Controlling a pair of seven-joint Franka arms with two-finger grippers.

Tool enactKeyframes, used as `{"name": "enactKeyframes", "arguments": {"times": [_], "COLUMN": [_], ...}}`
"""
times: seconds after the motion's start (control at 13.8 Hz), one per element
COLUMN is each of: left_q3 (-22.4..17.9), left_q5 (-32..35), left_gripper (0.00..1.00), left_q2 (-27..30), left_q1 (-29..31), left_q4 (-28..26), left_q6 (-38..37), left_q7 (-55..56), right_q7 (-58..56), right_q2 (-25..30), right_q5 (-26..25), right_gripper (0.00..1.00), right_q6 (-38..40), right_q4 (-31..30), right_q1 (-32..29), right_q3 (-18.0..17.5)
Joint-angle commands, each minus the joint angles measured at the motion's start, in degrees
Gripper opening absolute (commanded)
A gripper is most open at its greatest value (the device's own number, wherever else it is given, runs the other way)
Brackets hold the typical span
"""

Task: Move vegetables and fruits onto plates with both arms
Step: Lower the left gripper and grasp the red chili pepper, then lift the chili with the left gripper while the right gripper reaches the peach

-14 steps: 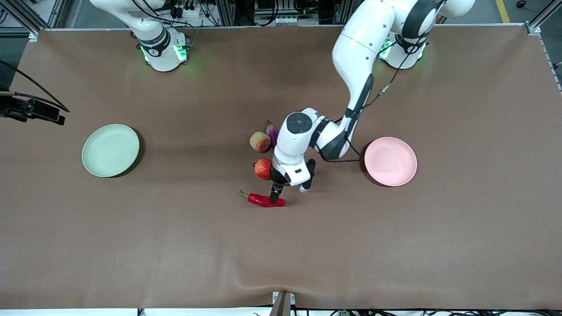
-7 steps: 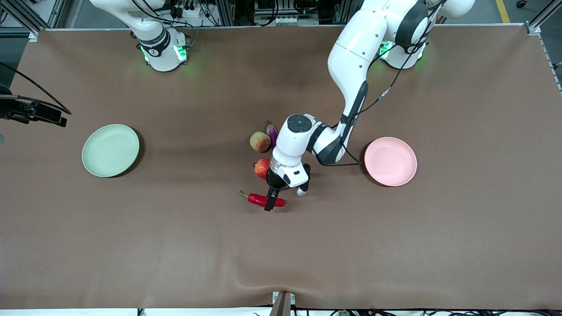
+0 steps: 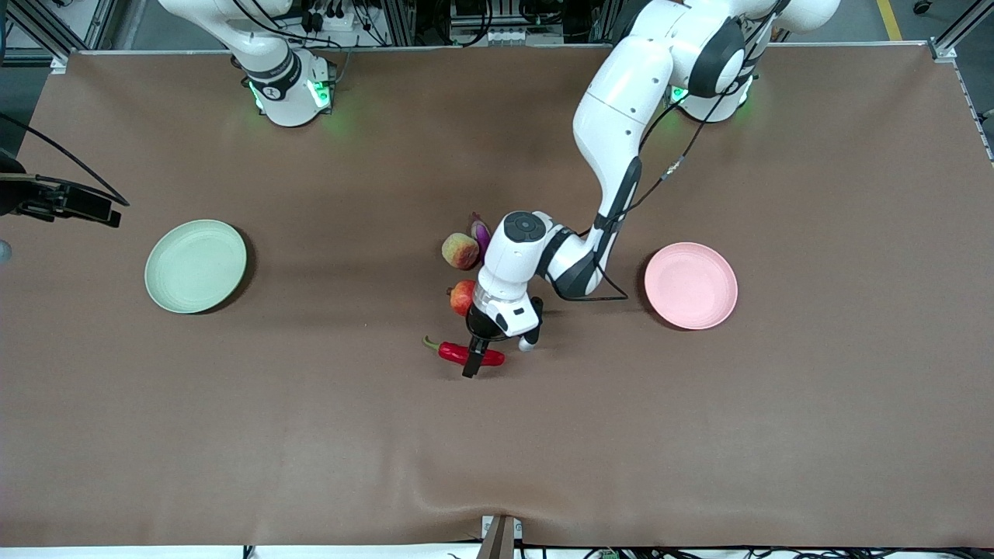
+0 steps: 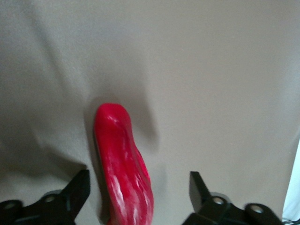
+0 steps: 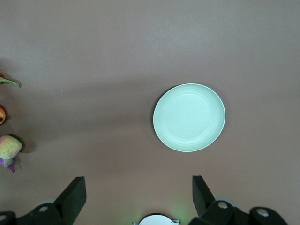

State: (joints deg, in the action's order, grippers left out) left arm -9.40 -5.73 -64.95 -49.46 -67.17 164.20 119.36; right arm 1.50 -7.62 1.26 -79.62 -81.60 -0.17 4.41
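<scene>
At the middle of the brown tabletop the left claw is lowered over the red chili pepper, which lies flat on the cloth, its green stem pointed toward the right arm's end. In the left wrist view the pepper is seen between the two black fingers, closer to one than to the other; the fingers are spread apart and no contact with the pepper is seen. Just farther from the front camera than the pepper, the red fruit and the yellowish-green fruit are placed, with the purple eggplant beside the latter. The pink plate is set toward the left arm's end, the mint green plate toward the right arm's end. The right claw is held spread apart, high above the green plate, where the right arm waits.
</scene>
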Motion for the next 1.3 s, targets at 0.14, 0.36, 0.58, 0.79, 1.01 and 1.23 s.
{"name": "enactKeyframes", "arguments": {"times": [0.14,0.36,0.58,0.79,1.01,1.23], "left_q3": [-0.7,-0.5,-0.7,-0.6,0.0,0.3], "left_q5": [0.6,1.0,1.2,1.2,0.6,-0.2], "left_gripper": [0.00,0.00,0.00,0.00,0.00,0.00], "left_q2": [-2.1,1.1,8.3,14.7,18.7,24.7], "left_q1": [-0.4,-0.3,0.3,2.1,4.4,6.6], "left_q4": [2.4,1.9,1.3,1.1,0.9,-6.4], "left_q6": [1.6,0.7,-6.6,-18.8,-31.2,-38.3], "left_q7": [0.5,-0.3,-0.4,-5.3,-15.3,-26.9], "right_q7": [0.1,-0.2,0.3,2.5,10.2,23.4], "right_q2": [-2.2,-5.8,-7.3,-8.8,-10.8,-11.1], "right_q5": [-0.9,-1.9,-1.4,3.5,11.2,16.7], "right_gripper": [1.00,1.00,1.00,1.00,1.00,1.00], "right_q6": [0.3,0.3,0.4,-0.1,-2.2,-3.2], "right_q4": [1.3,1.3,1.0,0.9,-0.1,-3.4], "right_q1": [0.2,-0.1,1.0,3.6,5.5,10.3], "right_q3": [0.1,0.1,-0.1,-0.2,-0.2,-0.2]}}
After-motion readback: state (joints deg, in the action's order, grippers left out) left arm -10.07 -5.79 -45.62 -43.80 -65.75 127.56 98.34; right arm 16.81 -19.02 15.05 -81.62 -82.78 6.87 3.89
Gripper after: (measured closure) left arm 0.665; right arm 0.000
